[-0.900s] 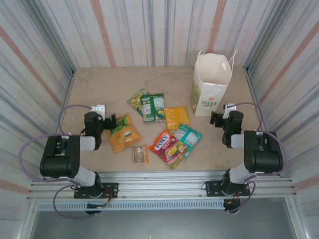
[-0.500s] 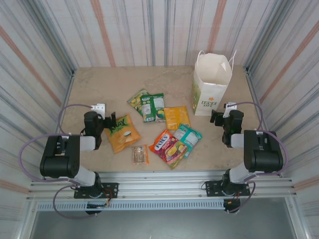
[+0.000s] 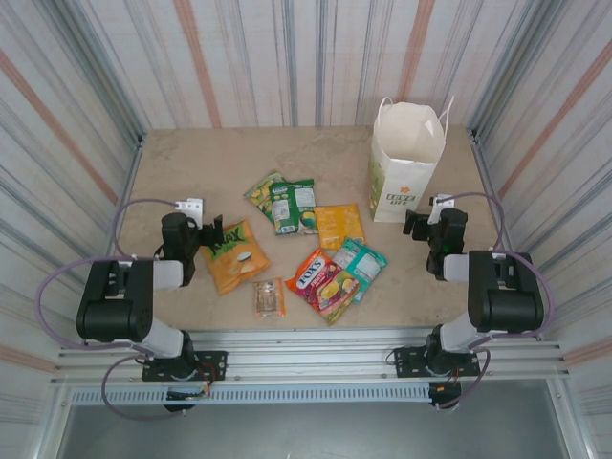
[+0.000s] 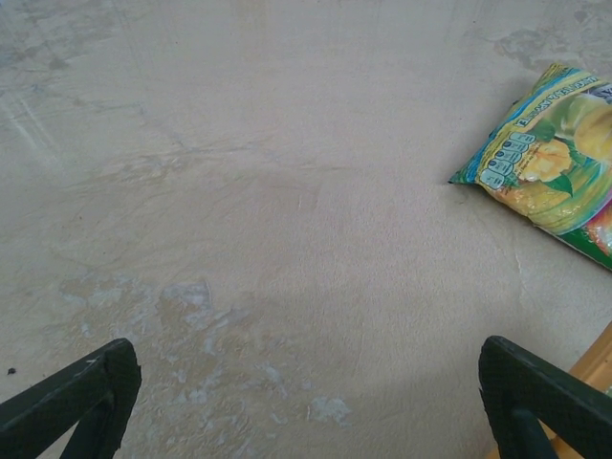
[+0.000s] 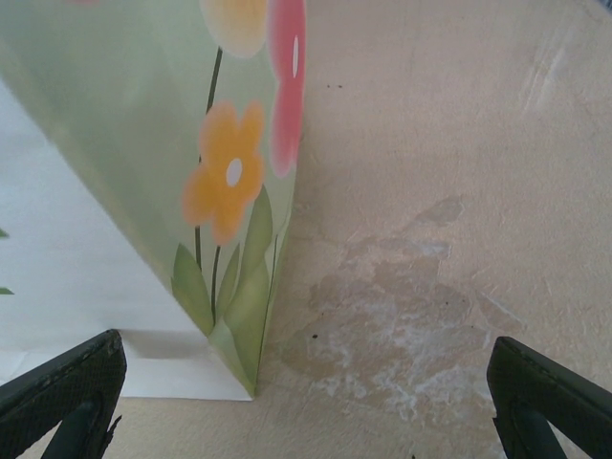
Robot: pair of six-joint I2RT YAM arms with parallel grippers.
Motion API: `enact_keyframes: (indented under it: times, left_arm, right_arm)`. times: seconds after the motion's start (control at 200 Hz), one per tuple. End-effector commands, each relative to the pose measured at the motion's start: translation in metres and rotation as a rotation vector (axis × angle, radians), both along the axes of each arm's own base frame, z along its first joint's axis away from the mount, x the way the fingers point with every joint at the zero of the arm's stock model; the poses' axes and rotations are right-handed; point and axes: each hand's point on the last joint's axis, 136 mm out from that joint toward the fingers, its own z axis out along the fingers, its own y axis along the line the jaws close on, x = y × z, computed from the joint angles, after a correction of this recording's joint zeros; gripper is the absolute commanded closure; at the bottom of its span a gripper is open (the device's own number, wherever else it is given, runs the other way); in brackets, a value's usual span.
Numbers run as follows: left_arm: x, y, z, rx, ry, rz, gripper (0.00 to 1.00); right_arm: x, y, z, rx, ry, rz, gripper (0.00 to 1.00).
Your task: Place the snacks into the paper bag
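The snacks lie flat mid-table: a yellow-orange packet [image 3: 235, 255], two green packets [image 3: 270, 191] [image 3: 295, 206], an orange one [image 3: 338, 226], a red multicoloured one [image 3: 323, 284], a teal one [image 3: 360, 265] and a small clear one [image 3: 270, 297]. The white paper bag [image 3: 406, 163] stands upright at the back right, its mouth open. My left gripper [image 3: 212, 234] [image 4: 306, 402] is open just left of the yellow-orange packet, with bare table between its fingers. A green-yellow packet [image 4: 555, 163] lies ahead to its right. My right gripper [image 3: 413, 227] [image 5: 306, 402] is open just in front of the bag's flowered side [image 5: 191, 143].
Striped walls [image 3: 86, 115] close in the table [image 3: 191, 163] on the left, back and right. The table's far left part is bare. A metal rail [image 3: 306, 363] runs along the near edge by the arm bases.
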Motion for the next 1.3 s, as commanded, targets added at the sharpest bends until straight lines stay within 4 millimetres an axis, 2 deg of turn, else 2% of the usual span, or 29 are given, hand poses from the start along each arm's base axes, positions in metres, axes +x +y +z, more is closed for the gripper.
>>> enact_keyframes:
  times: [0.0,0.125,0.271,0.356,0.451,0.712,0.797,0.902,1.017,1.147,1.233,1.298]
  left_arm:
    - [0.009,0.002,0.035,0.009,-0.021,0.005,0.06]
    - [0.007,-0.003,0.07,-0.022,-0.017,-0.009,0.09]
    - [0.0,-0.032,0.108,-0.048,0.011,-0.096,0.12]
    - [-0.01,-0.057,0.121,-0.047,0.052,-0.163,0.13]
    - [-0.025,-0.083,0.124,-0.063,0.12,-0.224,0.16]
    - [-0.086,-0.164,0.107,-0.176,0.317,-0.46,0.29]
    - [-0.106,-0.181,0.096,-0.196,0.381,-0.515,0.32]
    - [-0.132,-0.203,0.087,-0.297,0.466,-0.583,0.36]
    - [-0.159,-0.221,0.074,-0.363,0.551,-0.637,0.39]
    - [-0.181,-0.235,0.056,-0.397,0.623,-0.668,0.4]
    - [-0.189,-0.243,0.044,-0.418,0.656,-0.683,0.42]
    - [-0.192,-0.247,0.036,-0.414,0.683,-0.691,0.44]
  right_arm:
    - [0.005,0.002,0.029,0.034,0.025,-0.009,0.01]
    - [-0.004,0.015,0.052,0.125,0.078,0.02,0.01]
    - [-0.024,0.039,0.072,0.265,0.171,0.074,0.01]
    - [-0.04,0.053,0.081,0.308,0.207,0.089,0.01]
    - [-0.06,0.067,0.087,0.335,0.258,0.101,0.01]
    - [-0.128,0.106,0.093,0.412,0.441,0.146,0.01]
    - [-0.151,0.123,0.091,0.475,0.494,0.185,0.01]
    - [-0.176,0.143,0.082,0.549,0.569,0.222,0.01]
    - [-0.204,0.164,0.064,0.623,0.664,0.259,0.0]
    - [-0.23,0.188,0.045,0.718,0.745,0.297,0.1]
    - [-0.242,0.203,0.03,0.779,0.791,0.316,0.21]
    - [-0.247,0.214,0.023,0.805,0.799,0.345,0.25]
